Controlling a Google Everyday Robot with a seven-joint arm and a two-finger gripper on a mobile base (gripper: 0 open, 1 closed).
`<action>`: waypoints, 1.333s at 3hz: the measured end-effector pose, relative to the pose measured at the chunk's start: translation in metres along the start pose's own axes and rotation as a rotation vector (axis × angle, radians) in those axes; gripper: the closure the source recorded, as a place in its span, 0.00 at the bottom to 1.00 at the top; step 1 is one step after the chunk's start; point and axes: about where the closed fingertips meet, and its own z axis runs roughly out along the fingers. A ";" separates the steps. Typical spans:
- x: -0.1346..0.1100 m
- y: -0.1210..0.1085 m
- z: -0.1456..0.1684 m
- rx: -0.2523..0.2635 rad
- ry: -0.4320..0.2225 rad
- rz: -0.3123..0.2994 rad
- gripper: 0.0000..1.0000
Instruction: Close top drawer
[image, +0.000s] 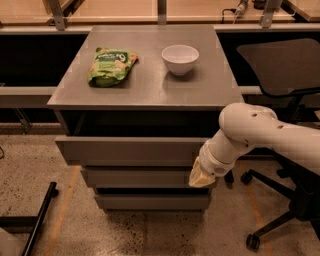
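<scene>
The top drawer (131, 150) is a wide grey handle-less front under the cabinet top. It still stands well out from the cabinet, with a dark gap above it. My gripper (201, 176) is at the end of the white arm, pressed against the right end of the drawer front, low on it. Two slimmer grey drawer fronts (135, 177) sit below.
On the grey cabinet top (150, 90) lie a green snack bag (111, 65) and a white bowl (180, 58). A black office chair (285, 75) stands to the right, its wheeled base (252, 240) on the floor. A black frame leg (37, 220) lies at lower left.
</scene>
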 end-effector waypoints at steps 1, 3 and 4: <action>0.000 0.000 0.000 0.000 0.000 0.000 1.00; 0.012 -0.049 -0.002 0.136 0.043 -0.041 1.00; 0.023 -0.112 -0.023 0.273 0.034 -0.114 1.00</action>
